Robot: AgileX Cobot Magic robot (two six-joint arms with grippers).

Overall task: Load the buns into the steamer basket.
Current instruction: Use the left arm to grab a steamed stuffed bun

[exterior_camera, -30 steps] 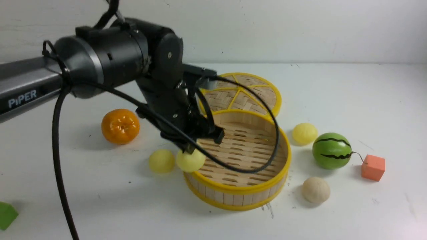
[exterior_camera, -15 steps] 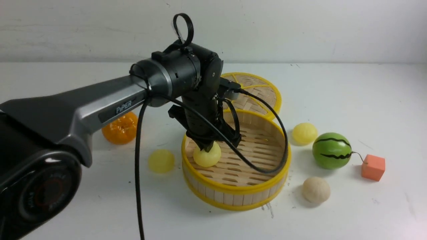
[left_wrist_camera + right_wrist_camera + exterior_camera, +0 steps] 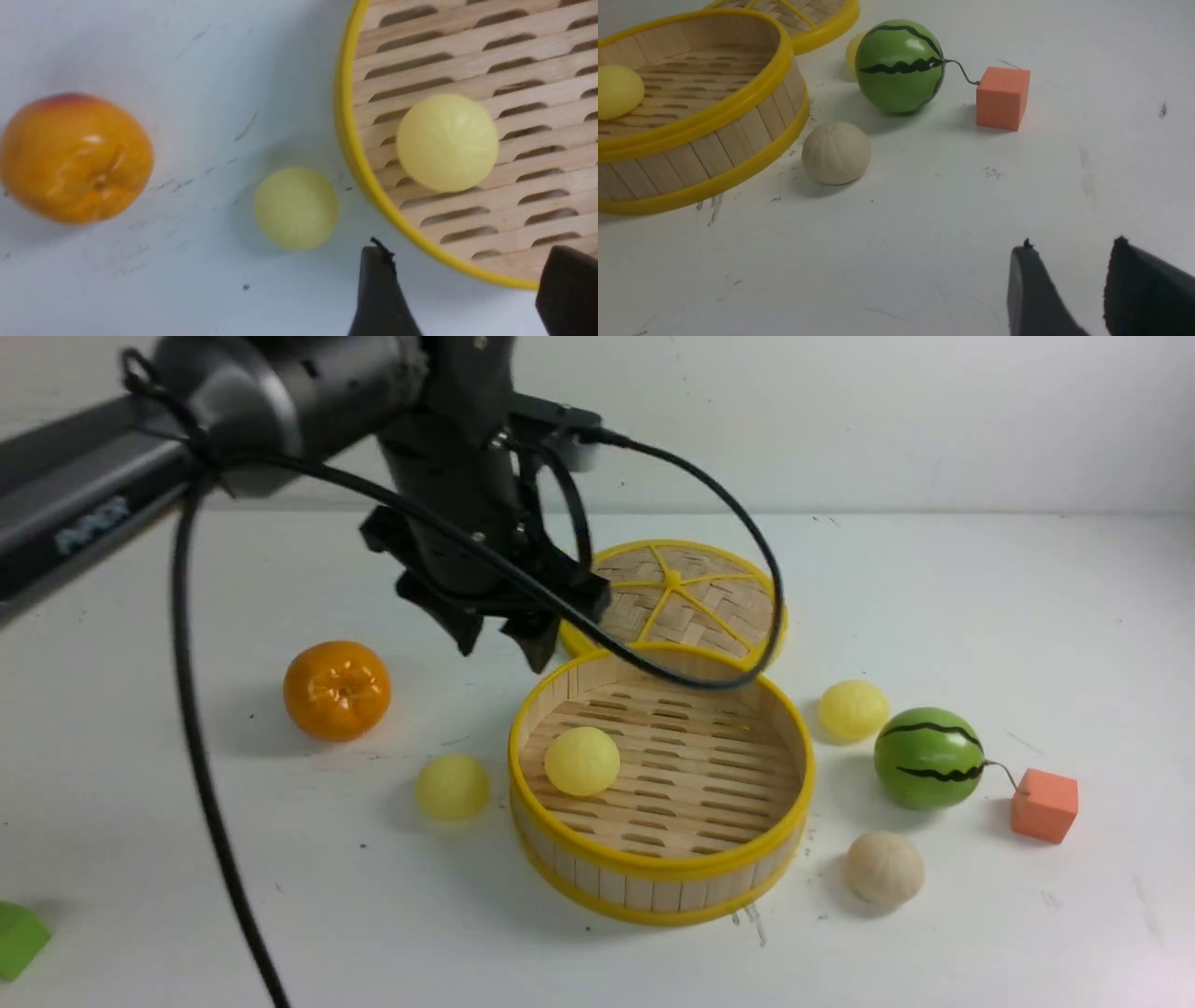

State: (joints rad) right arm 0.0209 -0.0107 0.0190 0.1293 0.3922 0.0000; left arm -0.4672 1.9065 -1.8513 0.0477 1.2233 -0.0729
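Bearing blurred lettering (image 3: 91, 525): arm (image 3: 280, 383) over basket (image 3: 653, 889)

Little of the room shows, but it is probably a robot lab: a bare, scuffed white table (image 3: 1027, 616) against a plain white wall (image 3: 934, 420), a black arm (image 3: 280, 383) trailing a cable (image 3: 192, 728), and props laid out: a glossy orange (image 3: 337, 690), a watermelon ball (image 3: 928, 758), a cube (image 3: 1044, 805), a steamer basket (image 3: 653, 887).

Dark grey arm (image 3: 280, 373), black cable (image 3: 203, 756)
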